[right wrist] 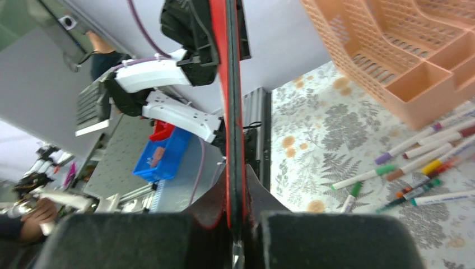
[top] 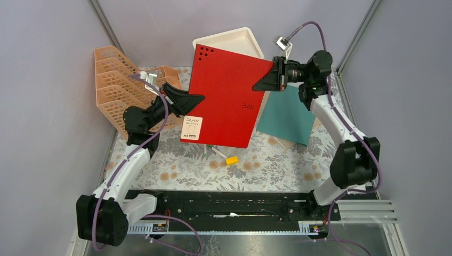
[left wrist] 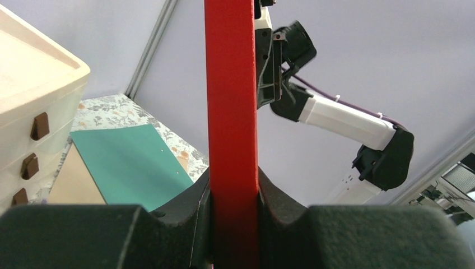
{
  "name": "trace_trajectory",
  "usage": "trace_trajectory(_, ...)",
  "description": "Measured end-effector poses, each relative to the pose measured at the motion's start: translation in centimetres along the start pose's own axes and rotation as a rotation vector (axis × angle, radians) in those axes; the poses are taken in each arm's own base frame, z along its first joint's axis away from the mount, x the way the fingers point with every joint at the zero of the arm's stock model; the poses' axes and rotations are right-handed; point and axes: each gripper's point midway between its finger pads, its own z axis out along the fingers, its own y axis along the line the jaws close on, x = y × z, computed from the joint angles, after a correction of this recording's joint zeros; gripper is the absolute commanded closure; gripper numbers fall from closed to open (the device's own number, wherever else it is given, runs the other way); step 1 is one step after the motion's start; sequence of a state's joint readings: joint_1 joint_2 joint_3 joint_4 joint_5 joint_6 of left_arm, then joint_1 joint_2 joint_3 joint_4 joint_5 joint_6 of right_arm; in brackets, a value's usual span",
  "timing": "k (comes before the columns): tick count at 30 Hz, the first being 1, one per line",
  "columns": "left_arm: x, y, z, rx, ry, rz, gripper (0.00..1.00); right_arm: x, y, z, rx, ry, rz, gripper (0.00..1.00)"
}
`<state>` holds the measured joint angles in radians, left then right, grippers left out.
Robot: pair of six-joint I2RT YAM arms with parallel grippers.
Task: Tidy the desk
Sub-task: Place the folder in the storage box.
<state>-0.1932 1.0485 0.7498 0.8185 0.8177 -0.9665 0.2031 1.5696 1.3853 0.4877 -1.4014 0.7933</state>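
Pale desk, grey ferns and tan flowers.

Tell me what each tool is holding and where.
Both hold the red folder: left tool on its left edge, right tool on its right edge near the top.

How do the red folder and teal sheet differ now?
The red folder is held off the desk, tilted, clamped by left gripper and right gripper; the teal sheet lies flat, untouched. The red folder carries a white label; the teal sheet shows none. Both are rectangular.
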Motion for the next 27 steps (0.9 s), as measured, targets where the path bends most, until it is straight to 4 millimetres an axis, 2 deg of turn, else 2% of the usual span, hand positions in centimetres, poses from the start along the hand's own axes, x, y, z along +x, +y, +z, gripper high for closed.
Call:
trace_trajectory(1,-0.1,0.1,0.0,-0.004,-0.003,-0.007,0.95,-0.4,0.3,0.1,-0.027,0.003,0.001,1.00)
trace_trajectory(6,-0.6,0.5,-0.2,-0.037,-0.016,-0.006,0.42,-0.9,0.1,0.3,-0.099,0.022,0.030,1.00)
trace_trajectory(8,-0.9,1.1,-0.3,-0.081,-0.013,0.011,0.25,-0.9,-0.2,0.3,-0.107,0.034,0.070,1.00)
trace_trajectory(10,-1.6,1.8,-0.5,-0.146,-0.018,0.036,0.13,-0.7,-0.3,0.2,-0.113,0.062,0.079,1.00)
trace_trajectory(14,-4.1,1.8,-1.0,-0.269,-0.040,0.141,0.06,-1.5,0.5,0.1,-0.116,0.115,0.029,1.00)
trace_trajectory(20,-8.1,0.1,-2.1,-0.410,-0.077,0.293,0.01,-4.3,2.5,0.8,-0.135,0.133,-0.041,1.00)
trace_trajectory(24,-10.1,-1.2,-3.1,-0.484,-0.100,0.357,0.01,-4.9,4.0,1.9,-0.162,0.150,-0.060,1.00)
trace_trajectory(27,-11.9,-2.9,-3.5,-0.509,-0.132,0.394,0.01,-5.3,5.4,2.7,-0.186,0.163,-0.088,1.00)
